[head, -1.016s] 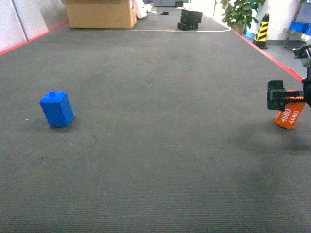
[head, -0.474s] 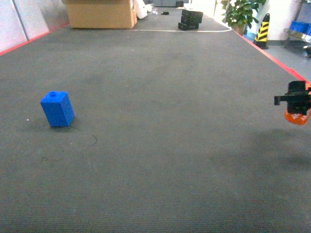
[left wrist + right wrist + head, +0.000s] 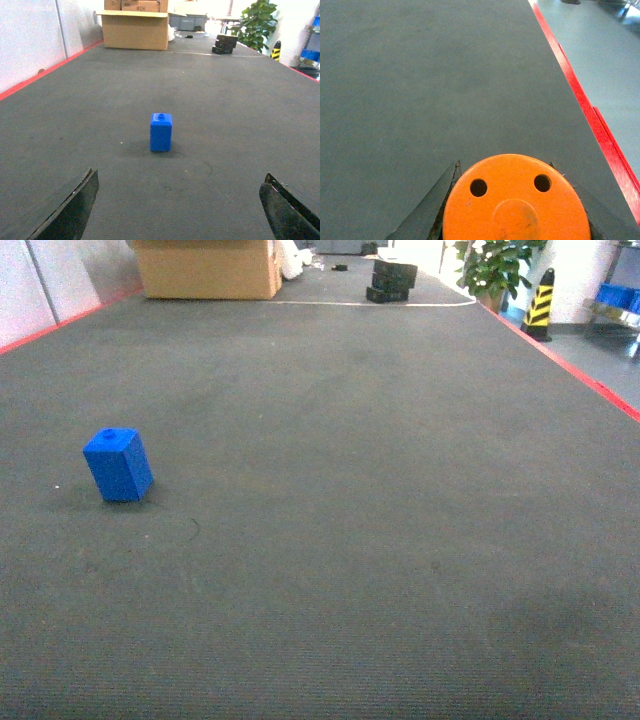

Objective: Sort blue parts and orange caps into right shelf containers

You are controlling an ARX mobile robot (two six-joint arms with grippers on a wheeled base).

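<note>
A blue part (image 3: pixel 118 465) stands upright on the dark floor mat at the left of the head view, stud on top. In the left wrist view the same blue part (image 3: pixel 161 131) stands ahead of my left gripper (image 3: pixel 177 207), which is open with wide-set fingers and nothing between them. My right gripper (image 3: pixel 512 200) is shut on an orange cap (image 3: pixel 516 202), whose flat top with two dark holes fills the bottom of the right wrist view. Neither gripper shows in the head view. Blue containers (image 3: pixel 620 295) on the right shelf peek in at the far right edge.
A red line (image 3: pixel 570 370) borders the mat on the right, with grey floor beyond. A cardboard box (image 3: pixel 205 268) sits far back left, black blocks (image 3: pixel 392 280), a plant (image 3: pixel 495 265) and a striped bollard (image 3: pixel 540 302) far back right.
My right gripper with the orange cap moved rightward and left the head view. The blue part has not moved.
</note>
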